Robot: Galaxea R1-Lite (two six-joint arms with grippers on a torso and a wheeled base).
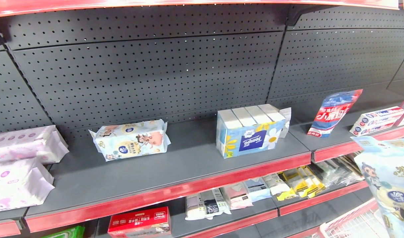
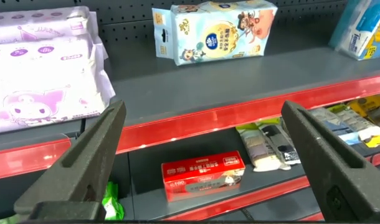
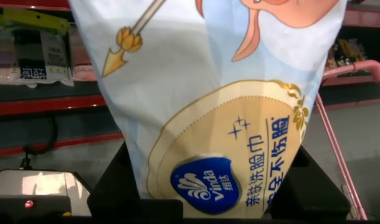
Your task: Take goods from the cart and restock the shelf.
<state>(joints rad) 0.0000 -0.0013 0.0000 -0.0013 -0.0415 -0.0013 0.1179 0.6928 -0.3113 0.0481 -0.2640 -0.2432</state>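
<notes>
My right gripper (image 3: 215, 193) is shut on a pale-blue cartoon tissue pack (image 3: 209, 93), holding it upright. In the head view this pack (image 1: 390, 185) hangs at the lower right, above the pink wire cart (image 1: 354, 221). A matching cartoon pack (image 1: 130, 138) lies on the grey shelf board (image 1: 175, 165), left of centre, and a blue tissue bundle (image 1: 251, 130) stands to its right. My left gripper (image 2: 202, 112) is open with nothing between its fingers, in front of the shelf's red edge, below the matching pack (image 2: 215, 31).
Pink wipe packs (image 1: 20, 165) are stacked at the shelf's left end. A red-and-blue pouch (image 1: 334, 112) and toothpaste boxes (image 1: 377, 120) sit on the right section. The lower shelf holds a red box (image 1: 139, 221) and several small packets. Bare board lies between the two tissue packs.
</notes>
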